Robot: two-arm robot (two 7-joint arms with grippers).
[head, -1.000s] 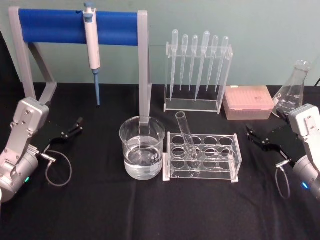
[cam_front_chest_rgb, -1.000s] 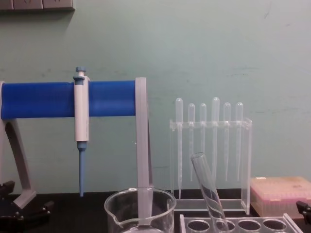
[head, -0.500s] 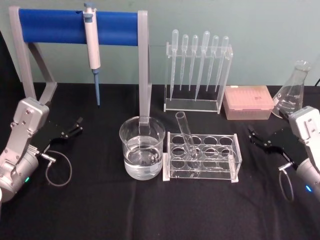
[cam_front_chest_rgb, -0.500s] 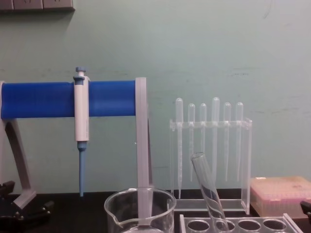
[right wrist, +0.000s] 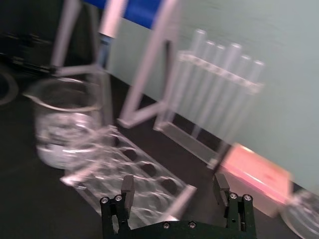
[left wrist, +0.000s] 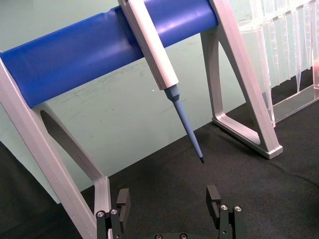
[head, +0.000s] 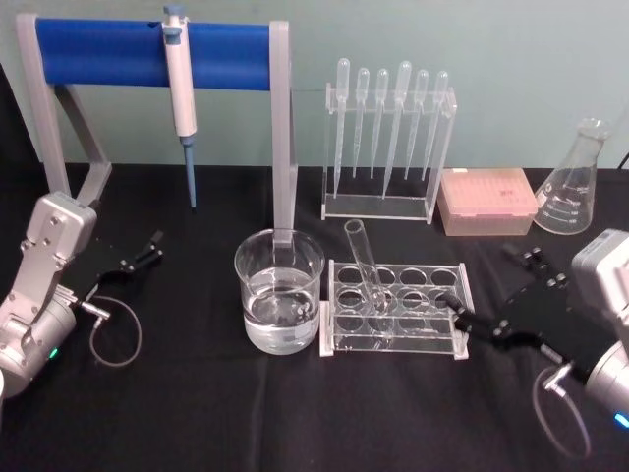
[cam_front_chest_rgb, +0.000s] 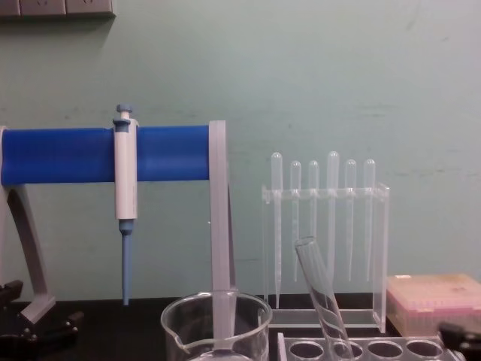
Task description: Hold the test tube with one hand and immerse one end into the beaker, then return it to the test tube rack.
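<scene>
**Open pincer low beside the rack, tube not yet held**

The test tube (head: 366,264) leans in a back-left hole of the clear rack (head: 393,344) near the middle of the counter (head: 197,413). Its rim tips towards the beaker (head: 248,285), which stands just left of the rack with water in it.

The right pincer (right wrist: 173,189) hangs low at the rack's right end, fingers well apart and holding nothing. One finger is so near the rack's right front corner that I cannot tell whether it touches.

That corner is my first worry. A sideways reach from there could shove the light rack into the beaker, slopping water or tipping the tube out.

The second is the lean. Fingers closing square on a slanted, slick glass tube may pinch it off-centre, so it slips or swivels. Pulled straight up, the tube might also catch in its hole and lift the rack.

The left pincer (left wrist: 168,199), also apart, sits parked by the counter's left edge.
</scene>
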